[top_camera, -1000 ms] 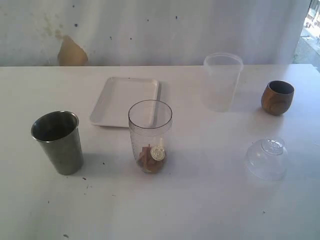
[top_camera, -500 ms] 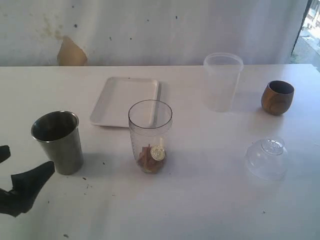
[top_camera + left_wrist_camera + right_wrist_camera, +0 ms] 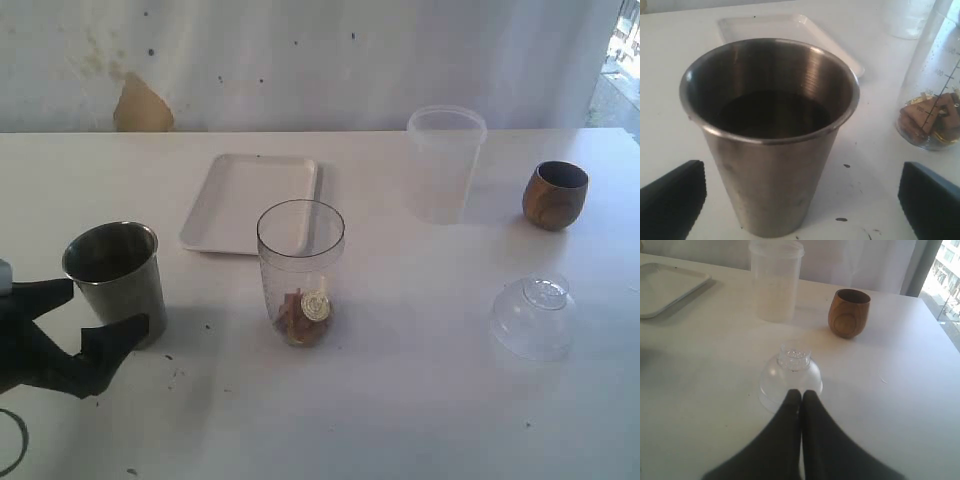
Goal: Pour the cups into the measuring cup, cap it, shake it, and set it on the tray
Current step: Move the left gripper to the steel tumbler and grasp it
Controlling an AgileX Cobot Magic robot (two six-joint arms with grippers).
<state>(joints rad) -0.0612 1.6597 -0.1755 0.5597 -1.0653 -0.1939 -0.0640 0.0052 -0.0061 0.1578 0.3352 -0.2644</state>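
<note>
Steel tumbler stands upright, left of the measuring cup and apart from it. Left gripper is spread wide with a finger on either side of the tumbler, touching neither wall and holding nothing. Right gripper is closed and empty, right of the measuring cup, with its tips well short of the dome lid, not touching it. Judgement: the tumbler is rigid, smooth and probably slippery. Take it mid-wall, below the rim, squarely. Dark inside; fill unclear.
</note>
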